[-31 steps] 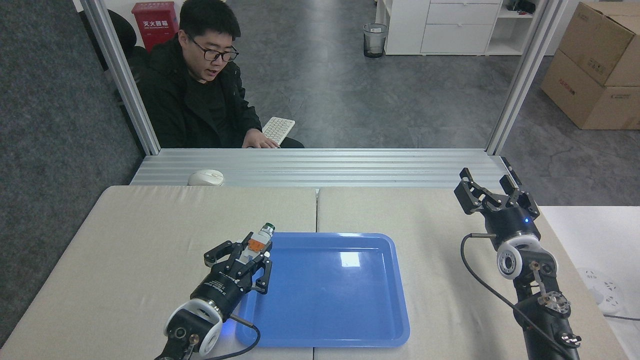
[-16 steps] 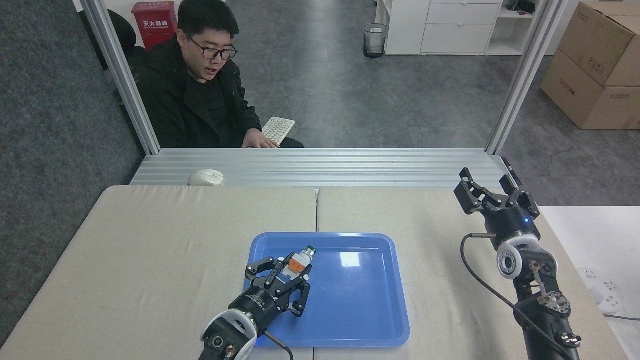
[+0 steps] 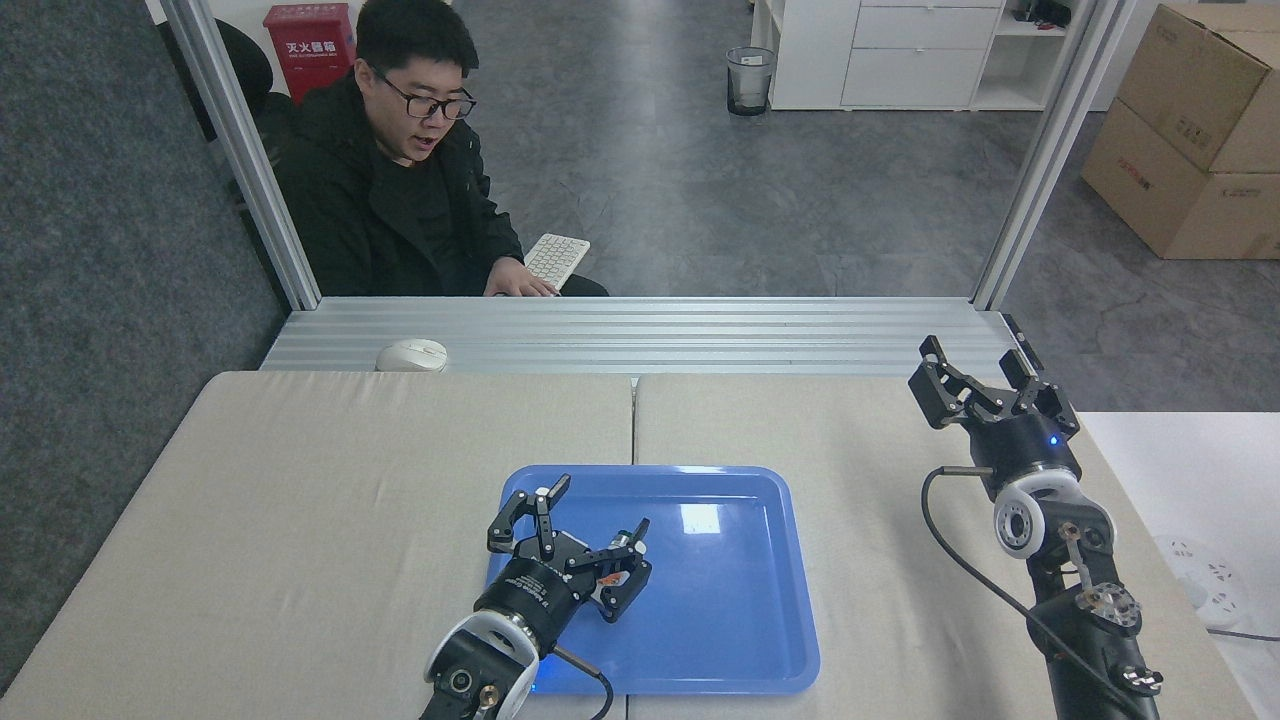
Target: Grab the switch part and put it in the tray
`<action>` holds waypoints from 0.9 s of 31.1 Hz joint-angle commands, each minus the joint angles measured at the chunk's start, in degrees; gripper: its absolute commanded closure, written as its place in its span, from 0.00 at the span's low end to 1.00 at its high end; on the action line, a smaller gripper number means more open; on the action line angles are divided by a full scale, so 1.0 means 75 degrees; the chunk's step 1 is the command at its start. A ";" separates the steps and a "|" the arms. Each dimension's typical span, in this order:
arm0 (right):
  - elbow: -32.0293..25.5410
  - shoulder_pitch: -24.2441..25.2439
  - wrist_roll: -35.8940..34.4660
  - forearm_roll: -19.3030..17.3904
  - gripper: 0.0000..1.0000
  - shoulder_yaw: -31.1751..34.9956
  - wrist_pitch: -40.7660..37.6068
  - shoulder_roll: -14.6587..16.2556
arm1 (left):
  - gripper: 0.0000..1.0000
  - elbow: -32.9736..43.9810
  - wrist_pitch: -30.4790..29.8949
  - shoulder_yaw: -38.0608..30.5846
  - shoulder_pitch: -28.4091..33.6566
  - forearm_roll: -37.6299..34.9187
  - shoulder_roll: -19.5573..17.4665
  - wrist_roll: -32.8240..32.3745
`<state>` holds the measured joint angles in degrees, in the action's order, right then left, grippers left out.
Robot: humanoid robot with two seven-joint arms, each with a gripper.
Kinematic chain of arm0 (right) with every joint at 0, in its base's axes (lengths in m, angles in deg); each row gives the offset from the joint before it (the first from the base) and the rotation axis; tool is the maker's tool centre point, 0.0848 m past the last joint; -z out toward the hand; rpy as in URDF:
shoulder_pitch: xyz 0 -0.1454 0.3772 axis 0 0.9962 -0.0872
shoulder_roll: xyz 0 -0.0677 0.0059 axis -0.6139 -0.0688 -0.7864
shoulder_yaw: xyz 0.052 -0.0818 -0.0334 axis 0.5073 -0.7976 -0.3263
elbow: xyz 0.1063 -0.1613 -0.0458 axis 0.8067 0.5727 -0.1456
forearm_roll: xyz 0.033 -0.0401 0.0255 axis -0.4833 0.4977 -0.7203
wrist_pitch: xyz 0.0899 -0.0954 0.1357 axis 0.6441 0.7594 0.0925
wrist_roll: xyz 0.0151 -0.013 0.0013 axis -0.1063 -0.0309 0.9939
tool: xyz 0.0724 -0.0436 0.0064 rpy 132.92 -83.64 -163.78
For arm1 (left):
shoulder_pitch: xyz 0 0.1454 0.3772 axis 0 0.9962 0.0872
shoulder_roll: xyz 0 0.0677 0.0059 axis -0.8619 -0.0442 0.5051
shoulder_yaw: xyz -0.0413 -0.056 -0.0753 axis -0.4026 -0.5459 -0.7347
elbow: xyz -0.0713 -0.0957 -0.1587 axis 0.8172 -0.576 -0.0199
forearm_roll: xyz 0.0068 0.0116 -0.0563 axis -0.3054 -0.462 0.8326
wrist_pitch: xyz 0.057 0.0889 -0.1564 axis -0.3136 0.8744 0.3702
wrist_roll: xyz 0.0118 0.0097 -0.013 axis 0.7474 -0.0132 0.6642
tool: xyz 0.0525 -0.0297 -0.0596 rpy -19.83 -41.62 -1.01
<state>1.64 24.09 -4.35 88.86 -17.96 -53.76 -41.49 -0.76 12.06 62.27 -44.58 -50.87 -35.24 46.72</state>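
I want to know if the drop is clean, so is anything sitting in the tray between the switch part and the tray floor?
Nothing visible is. The tray holds only the left claw, open over its left half, and the switch part is mostly hidden behind the right finger.

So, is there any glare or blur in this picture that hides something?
Head view: a bright white glare patch sits on the glossy blue plastic tray, hiding nothing; the image is sharp; the open left end effector covers most of the small white-and-orange switch part.
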 commanded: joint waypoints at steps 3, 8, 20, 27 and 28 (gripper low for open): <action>0.0000 0.0000 -0.0010 0.0000 0.00 0.0008 0.0003 0.0000 | 0.01 0.0238 0.0499 -0.1860 -0.0076 0.1318 -0.0175 0.0115; 0.0000 0.0000 0.0002 -0.0012 0.00 0.0008 0.0003 0.0000 | 0.00 0.0156 0.0499 -0.2987 -0.0087 0.1648 -0.0806 0.0115; 0.0000 0.0000 0.0002 -0.0012 0.00 0.0008 0.0003 0.0000 | 0.00 0.0156 0.0464 -0.3703 -0.0087 0.1683 -0.1734 0.0103; 0.0000 0.0000 0.0002 -0.0012 0.00 0.0008 0.0003 -0.0011 | 0.00 0.0203 0.0499 -0.3703 -0.0076 0.1660 -0.1710 0.0103; 0.0000 0.0000 -0.0010 -0.0012 0.00 0.0008 0.0003 0.0000 | 0.00 0.0203 0.0476 -0.3703 -0.0076 0.1660 -0.1711 0.0103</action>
<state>1.64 24.09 -4.38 88.78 -17.91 -53.76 -41.49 0.32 15.68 41.92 -45.17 -38.96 -43.80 47.56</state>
